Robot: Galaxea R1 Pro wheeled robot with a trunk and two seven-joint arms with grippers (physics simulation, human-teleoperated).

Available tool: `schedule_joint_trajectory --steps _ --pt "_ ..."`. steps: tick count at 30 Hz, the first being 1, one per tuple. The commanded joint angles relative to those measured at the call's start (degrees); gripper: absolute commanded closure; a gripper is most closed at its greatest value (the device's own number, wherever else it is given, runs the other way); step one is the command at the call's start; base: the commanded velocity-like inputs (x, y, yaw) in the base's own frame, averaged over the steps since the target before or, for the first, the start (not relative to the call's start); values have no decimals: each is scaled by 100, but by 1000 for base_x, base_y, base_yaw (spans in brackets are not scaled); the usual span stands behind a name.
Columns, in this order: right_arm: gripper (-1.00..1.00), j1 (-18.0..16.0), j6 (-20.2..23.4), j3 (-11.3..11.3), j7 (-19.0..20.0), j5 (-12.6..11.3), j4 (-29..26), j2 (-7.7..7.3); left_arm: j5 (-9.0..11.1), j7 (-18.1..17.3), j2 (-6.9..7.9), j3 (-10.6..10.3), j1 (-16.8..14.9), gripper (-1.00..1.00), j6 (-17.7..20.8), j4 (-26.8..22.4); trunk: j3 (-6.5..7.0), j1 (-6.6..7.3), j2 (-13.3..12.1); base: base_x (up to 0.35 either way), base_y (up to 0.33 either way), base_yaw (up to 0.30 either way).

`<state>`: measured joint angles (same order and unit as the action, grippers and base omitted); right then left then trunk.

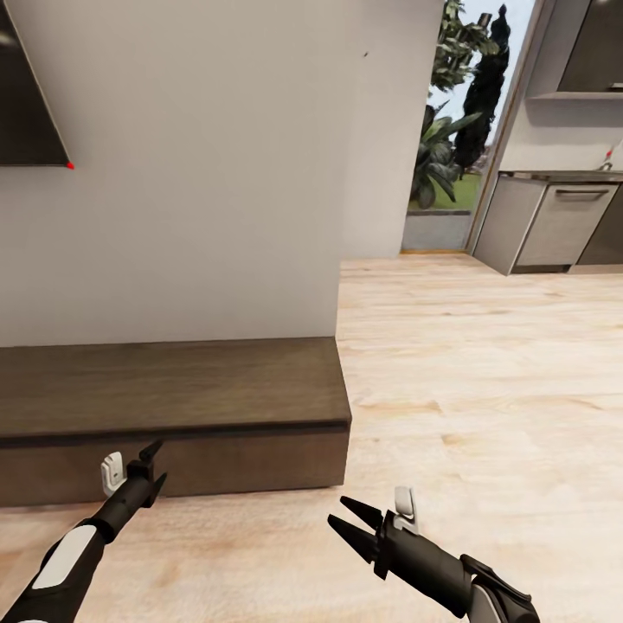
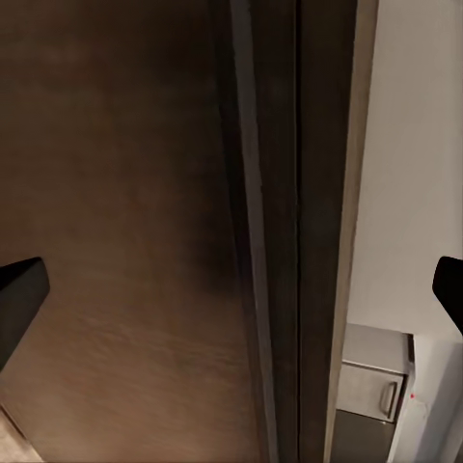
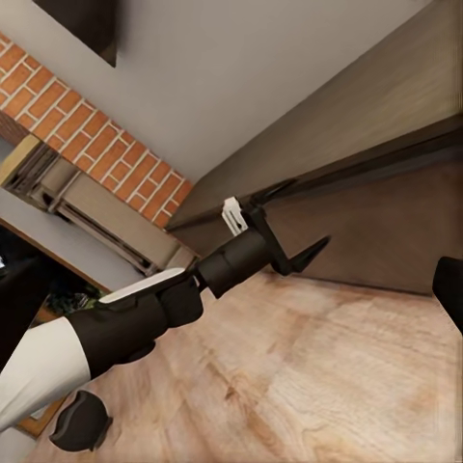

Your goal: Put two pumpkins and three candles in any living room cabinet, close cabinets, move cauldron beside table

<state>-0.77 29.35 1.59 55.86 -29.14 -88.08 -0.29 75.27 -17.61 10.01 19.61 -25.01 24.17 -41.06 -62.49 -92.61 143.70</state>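
Observation:
The cabinet is a long, low dark-brown unit against the white wall, and its drawer front looks flush and closed. My left gripper is open, with its fingertips right at the top of that drawer front and nothing held. In the right wrist view the left gripper has its fingers spread at the cabinet's front edge. My right gripper hangs open and empty over the wooden floor, to the right of the cabinet. A squat black shape sits on the floor; I cannot tell if it is the cauldron. The pumpkins, candles and table are out of view.
A dark screen hangs on the wall above the cabinet. A brick fireplace surround lies beyond the cabinet's far end. Light wooden floor stretches right towards grey kitchen units and a glass door.

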Motion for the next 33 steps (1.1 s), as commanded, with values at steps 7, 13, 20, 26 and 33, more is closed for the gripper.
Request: schedule_joint_trajectory --steps 7,13,20,26,33 --pt "-100 -2 45 7 -13 -48 2 -3 40 -1 -7 17 -4 -100 53 2 -5 1 2 16 -77 0" --pt "-100 -2 45 2 -14 -48 9 -6 40 -1 -11 17 -4 -100 53 2 -5 1 2 1 -45 0" --pt "-100 -2 45 8 -14 -42 4 -5 40 3 -13 17 -4 -100 53 2 -5 1 2 81 -6 0" --pt "-100 -2 41 8 -14 -47 -1 -6 40 3 -17 14 -4 -100 53 2 -5 1 2 83 -4 0" --pt "-100 -2 42 8 -14 -45 -6 -7 40 3 -18 16 -4 -100 53 2 -5 1 2 51 -5 0"
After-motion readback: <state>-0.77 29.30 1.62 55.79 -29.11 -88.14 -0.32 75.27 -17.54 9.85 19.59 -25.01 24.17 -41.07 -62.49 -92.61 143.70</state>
